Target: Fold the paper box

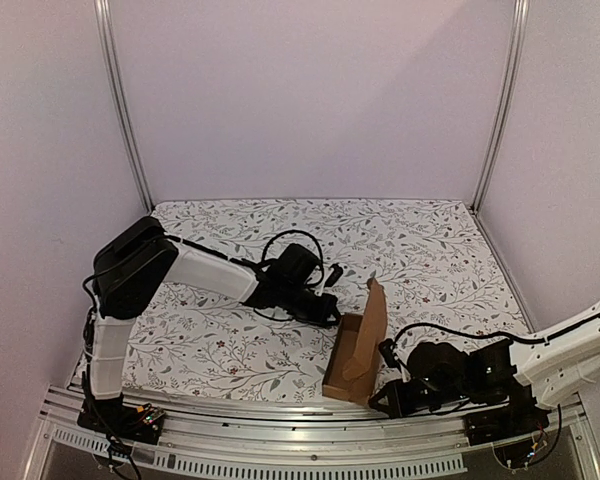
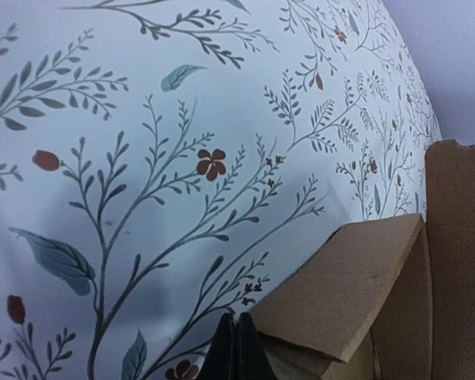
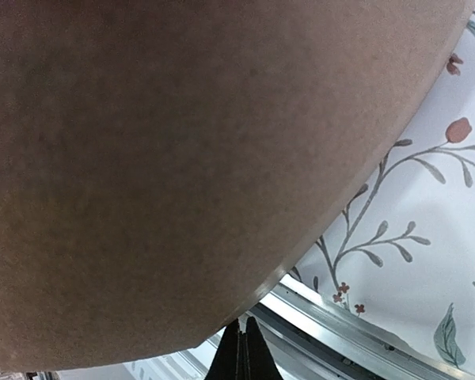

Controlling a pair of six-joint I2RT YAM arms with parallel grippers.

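Item: plain brown, creased-cardboard paper box, part-formed into an open tray, with one tall panel standing up along its 3 o'clock side.
Location: on the white table printed with grey-green sprigs and red flowers. In the overhead view the box sits towards 5 o'clock, its near end close to the silver aluminium rail.
Left tool: black, two-fingered, at the box's 10 o'clock, just beside a low side wall. The fingertips are pressed together with nothing between them.
Right tool: black, at the box's 4 o'clock, low against the outer face. The fingertips are pressed together and cardboard fills its wrist view. You cannot tell whether it touches the board.
Step in hand (judged): squaring the walls before the tall panel is folded over.
Method: use the two closed tools as pushers from opposite sides. Keep the right one braced low while you nudge the left wall inward along its crease.
Caution: the box is light and likely to slide towards the rail, so push slowly and keep the force even on both sides.
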